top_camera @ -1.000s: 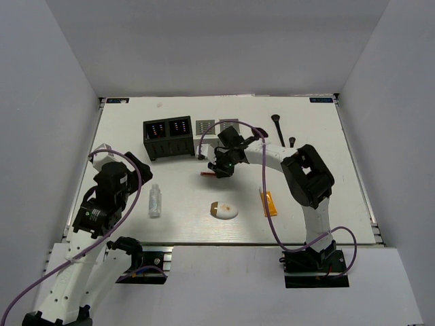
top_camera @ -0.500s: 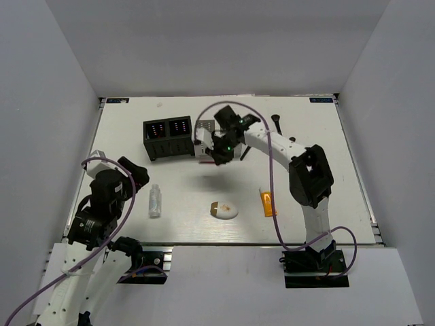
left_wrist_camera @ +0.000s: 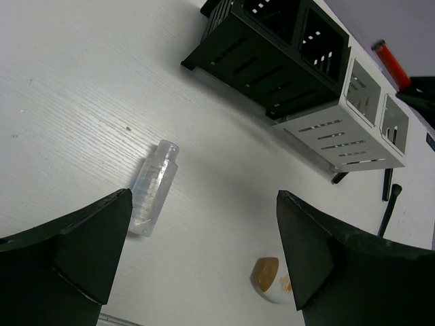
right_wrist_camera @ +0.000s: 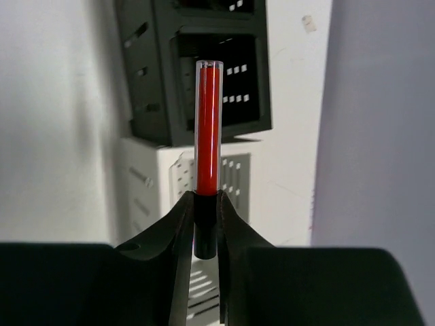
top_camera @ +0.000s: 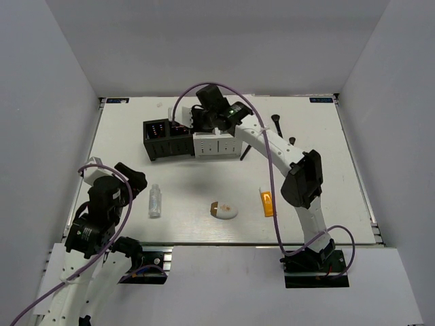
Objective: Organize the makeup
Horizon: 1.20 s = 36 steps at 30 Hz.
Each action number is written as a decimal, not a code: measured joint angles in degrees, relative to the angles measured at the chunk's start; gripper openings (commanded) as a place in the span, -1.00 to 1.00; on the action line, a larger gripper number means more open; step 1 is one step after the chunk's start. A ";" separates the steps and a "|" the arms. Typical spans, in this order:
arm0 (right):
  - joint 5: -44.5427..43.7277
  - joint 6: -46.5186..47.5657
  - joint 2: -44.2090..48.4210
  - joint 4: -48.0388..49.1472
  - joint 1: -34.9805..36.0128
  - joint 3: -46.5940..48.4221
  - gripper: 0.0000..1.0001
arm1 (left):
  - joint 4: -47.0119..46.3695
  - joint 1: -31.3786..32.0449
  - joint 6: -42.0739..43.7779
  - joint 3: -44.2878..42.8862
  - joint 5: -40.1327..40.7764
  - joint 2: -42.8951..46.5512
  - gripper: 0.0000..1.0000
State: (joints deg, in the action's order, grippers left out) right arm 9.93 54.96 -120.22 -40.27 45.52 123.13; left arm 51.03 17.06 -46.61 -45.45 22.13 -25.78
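1. Your left tool is hanging wide open and holding nothing near the table's front-left edge. The clear bottle is lying on its side just ahead of it.
2. The white compact and orange tube are lying mid-table, apart from both tools.
3. Your right tool is pinching the lip stick by its black base. Its long axis is pointing straight out toward the black organizer's open compartment, with the white organizer just beside.
4. The brushes are lying farther right.
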 measured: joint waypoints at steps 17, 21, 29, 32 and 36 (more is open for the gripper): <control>-12.90 13.11 -8.17 26.23 8.00 -1.81 -1.00 | 2.95 0.00 -1.97 0.33 1.55 4.92 0.93; -13.88 17.27 -8.57 30.23 8.92 -3.91 -1.00 | 3.10 0.00 -2.16 0.66 1.68 5.16 0.93; -15.54 24.55 -11.45 34.05 9.27 -7.28 -1.00 | 3.41 0.00 -2.38 0.79 1.90 6.12 0.94; -15.74 26.38 -12.00 34.56 9.27 -8.22 -1.00 | 3.41 0.00 -2.40 0.83 2.08 6.56 0.93; -15.63 28.96 -12.04 35.76 9.27 -9.53 -1.00 | 3.41 0.00 -2.43 0.85 2.29 6.62 0.93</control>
State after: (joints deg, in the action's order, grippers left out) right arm -5.69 83.92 -132.27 -4.51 54.78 113.60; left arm 54.43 17.06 -49.04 -44.60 24.43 -19.16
